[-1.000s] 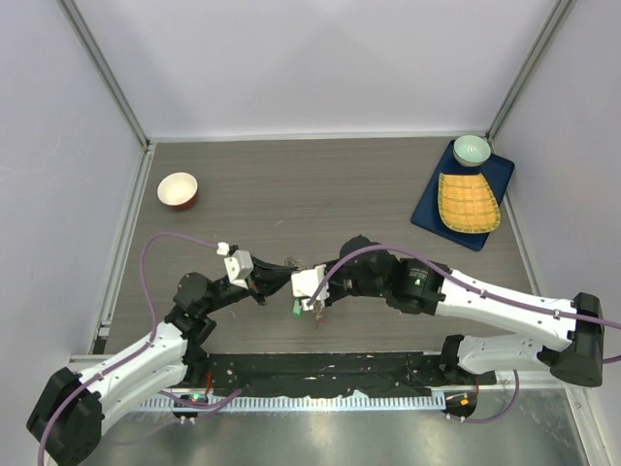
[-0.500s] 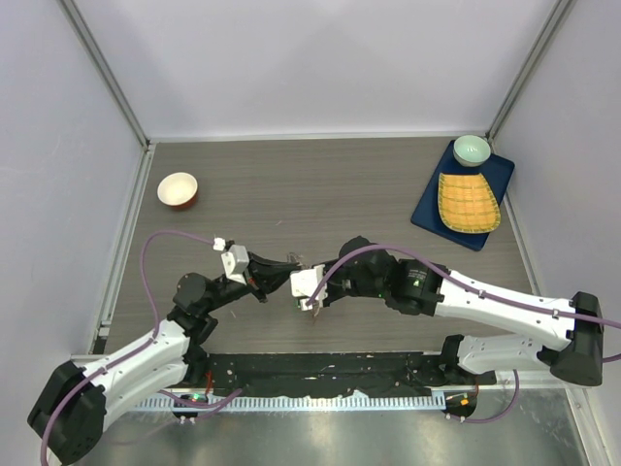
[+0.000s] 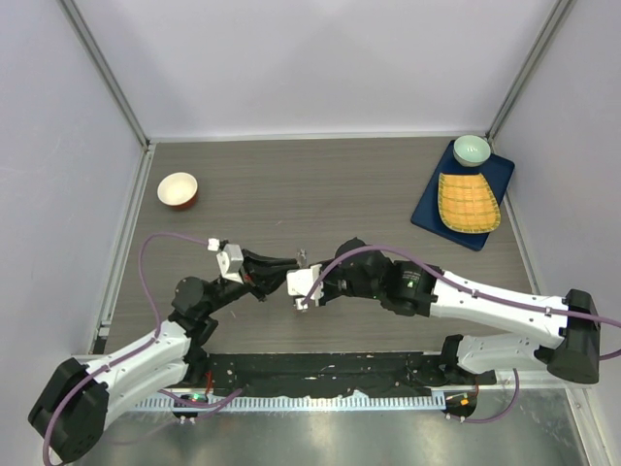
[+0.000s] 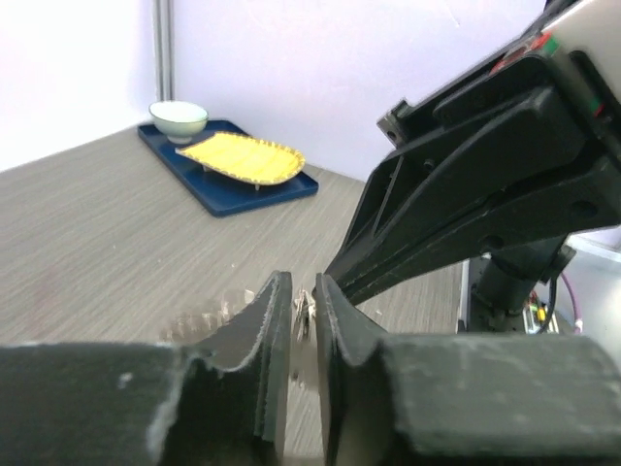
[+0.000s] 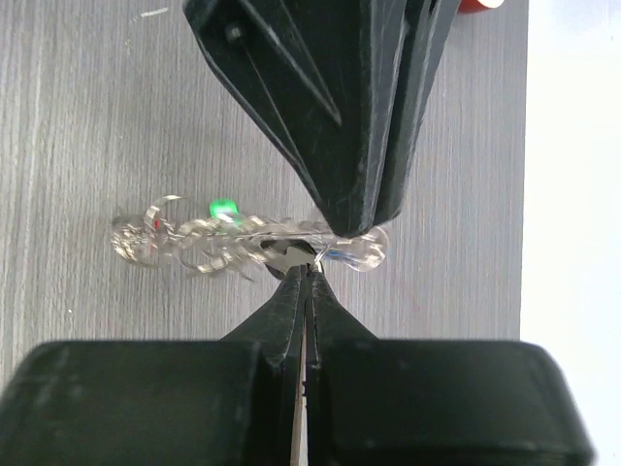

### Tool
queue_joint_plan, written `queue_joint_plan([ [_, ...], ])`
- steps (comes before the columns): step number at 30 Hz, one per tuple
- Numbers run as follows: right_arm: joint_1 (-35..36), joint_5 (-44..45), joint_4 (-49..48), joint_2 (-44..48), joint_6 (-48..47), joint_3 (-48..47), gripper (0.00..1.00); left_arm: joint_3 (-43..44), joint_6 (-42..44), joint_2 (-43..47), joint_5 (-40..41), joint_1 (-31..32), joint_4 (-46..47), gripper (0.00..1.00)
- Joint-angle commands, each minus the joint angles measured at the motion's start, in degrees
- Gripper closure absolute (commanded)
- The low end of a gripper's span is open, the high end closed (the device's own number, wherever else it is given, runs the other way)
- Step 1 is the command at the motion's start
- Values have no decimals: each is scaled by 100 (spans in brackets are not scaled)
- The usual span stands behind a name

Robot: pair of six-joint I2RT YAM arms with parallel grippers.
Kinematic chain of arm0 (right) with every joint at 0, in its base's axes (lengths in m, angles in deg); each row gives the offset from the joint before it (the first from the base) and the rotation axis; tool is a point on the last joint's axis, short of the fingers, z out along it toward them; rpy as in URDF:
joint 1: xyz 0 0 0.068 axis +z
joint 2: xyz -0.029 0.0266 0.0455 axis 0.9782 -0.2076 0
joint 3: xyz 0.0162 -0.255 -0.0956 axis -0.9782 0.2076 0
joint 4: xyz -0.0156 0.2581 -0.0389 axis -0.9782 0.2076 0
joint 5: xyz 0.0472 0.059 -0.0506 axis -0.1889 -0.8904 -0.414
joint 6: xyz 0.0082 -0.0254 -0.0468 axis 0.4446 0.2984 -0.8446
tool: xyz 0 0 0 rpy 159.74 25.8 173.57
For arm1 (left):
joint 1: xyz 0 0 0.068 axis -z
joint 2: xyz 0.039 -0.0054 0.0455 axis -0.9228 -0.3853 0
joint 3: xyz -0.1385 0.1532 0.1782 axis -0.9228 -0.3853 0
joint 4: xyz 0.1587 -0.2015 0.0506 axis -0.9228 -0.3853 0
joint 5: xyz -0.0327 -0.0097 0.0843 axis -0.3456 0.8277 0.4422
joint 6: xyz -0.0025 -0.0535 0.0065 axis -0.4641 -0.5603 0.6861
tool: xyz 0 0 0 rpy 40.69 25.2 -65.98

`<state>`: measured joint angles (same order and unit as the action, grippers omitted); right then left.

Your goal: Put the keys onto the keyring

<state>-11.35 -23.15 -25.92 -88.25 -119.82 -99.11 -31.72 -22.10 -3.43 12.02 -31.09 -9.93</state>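
Note:
In the right wrist view the keyring (image 5: 194,233) shows edge-on above the table, a glinting band of silver keys (image 5: 238,243) with a green tag (image 5: 223,206) and a small red one. My right gripper (image 5: 307,272) is shut on a thin silver key at the band's right part. The left gripper's black fingers (image 5: 354,194) come down onto the ring from the far side. In the left wrist view my left gripper (image 4: 303,291) stands a narrow gap open, with a sliver of metal (image 4: 304,313) between the tips. From above, the left gripper (image 3: 294,260) and the right gripper (image 3: 303,274) meet tip to tip.
A white bowl (image 3: 178,189) with a red-brown outside stands at the back left. At the back right lies a blue tray (image 3: 427,209) that carries a yellow woven plate (image 3: 468,202) and a pale green bowl (image 3: 472,149). Walls close in the table on three sides.
Both grippers have barely moved. The green tag that hung under the right gripper no longer shows from above. The left jaws have parted slightly.

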Motion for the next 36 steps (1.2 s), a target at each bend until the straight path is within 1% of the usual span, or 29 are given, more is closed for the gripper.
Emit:
queue_joint_plan([
  [1,47,477,-109,110,4,95,99,-108,-69,307,355,-30,712,75],
  [2,47,529,-91,137,-14,86,99,-152,-52,387,381,-39,588,70],
  [5,47,679,5,190,-75,51,99,-240,71,747,496,-30,69,62],
  [7,47,723,49,199,-119,16,99,-258,229,941,566,-30,-368,59],
  [10,39,715,164,198,-172,-46,99,-223,492,1152,610,-30,-870,53],
  [12,47,688,217,172,-207,-107,99,-205,590,1091,497,-30,-890,50],
  [14,47,627,286,163,-225,-168,99,-188,721,907,374,-30,-715,48],
  [17,47,592,383,163,-234,-204,99,-31,871,398,-30,-30,-538,48],
  [18,47,583,401,181,-234,-221,99,40,871,83,-275,-39,-538,48],
  [20,47,565,454,207,-242,-230,99,172,976,-191,-487,-30,-451,47],
  [21,47,548,471,233,-242,-230,99,190,1012,-401,-706,-39,-233,47],
  [24,47,513,603,251,-242,-265,99,243,1301,-622,-1015,-39,-37,46],
  [25,47,495,638,251,-242,-283,99,356,1406,-745,-1285,-39,-116,45],
  [27,47,460,674,242,-242,-283,99,506,1696,-851,-1516,-39,-439,45],
  [29,47,433,682,234,-251,-292,99,664,1864,-974,-1841,-39,-521,46],
  [31,39,381,691,216,-242,-309,99,752,2023,-1045,-2017,-39,-599,49],
  [32,47,381,700,207,-242,-318,99,805,2223,-1088,-2131,-39,-704,52],
  [34,47,372,700,199,-242,-318,99,1032,2548,-1133,-2202,-39,-1239,58],
  [36,39,363,700,190,-251,-318,99,1165,2734,-1194,-2264,-39,-1713,59],
])
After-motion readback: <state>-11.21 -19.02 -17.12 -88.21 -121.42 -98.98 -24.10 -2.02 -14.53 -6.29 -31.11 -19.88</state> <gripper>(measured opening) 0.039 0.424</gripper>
